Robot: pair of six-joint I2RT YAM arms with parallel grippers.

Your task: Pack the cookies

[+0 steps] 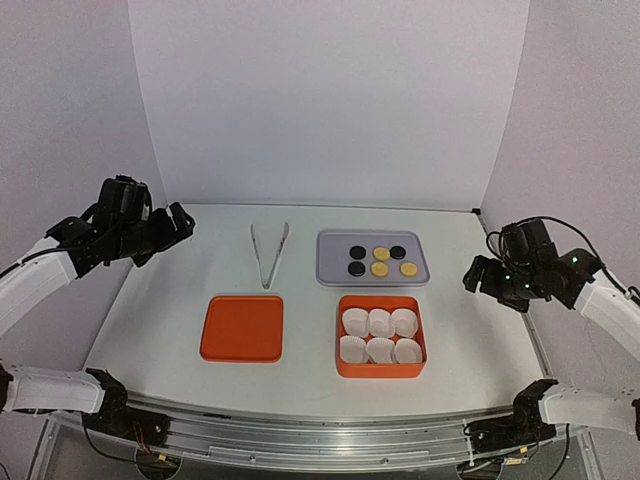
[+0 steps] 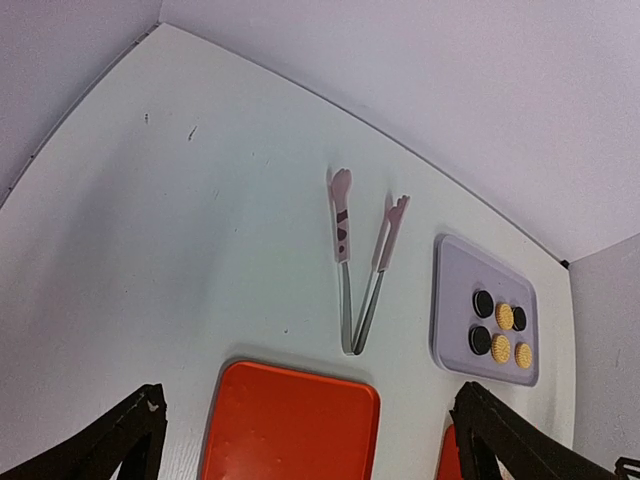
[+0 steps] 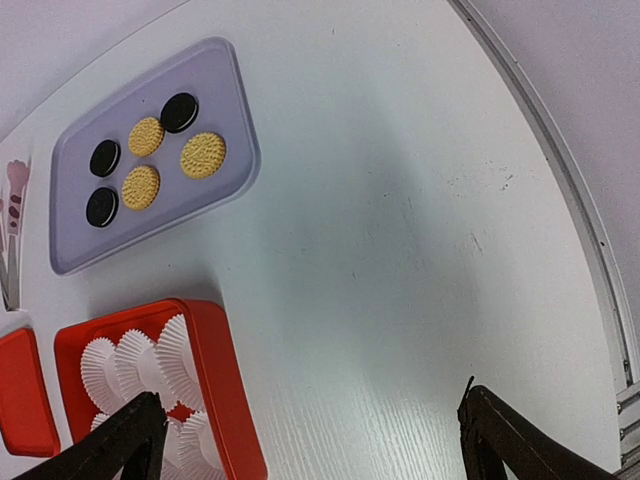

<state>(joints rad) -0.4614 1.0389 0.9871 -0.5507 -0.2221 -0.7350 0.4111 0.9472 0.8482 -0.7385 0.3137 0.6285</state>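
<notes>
The cookies [image 1: 380, 261], three black-brown and three golden yellow, lie on a lilac tray [image 1: 335, 242] at the middle back. They also show in the left wrist view [image 2: 500, 330] and the right wrist view [image 3: 146, 136]. An orange box [image 1: 380, 299] in front of the tray holds several white fluted paper cups [image 1: 380, 322]. My left gripper [image 1: 180, 222] hovers open and empty at the far left, high above the table [image 2: 310, 440]. My right gripper [image 1: 478, 272] hovers open and empty at the right, beside the box [image 3: 305, 420].
Pink-tipped metal tongs [image 1: 268, 252] lie left of the tray, and show in the left wrist view [image 2: 360, 260]. A flat orange lid [image 1: 242, 327] lies left of the box. White walls close in the back and sides.
</notes>
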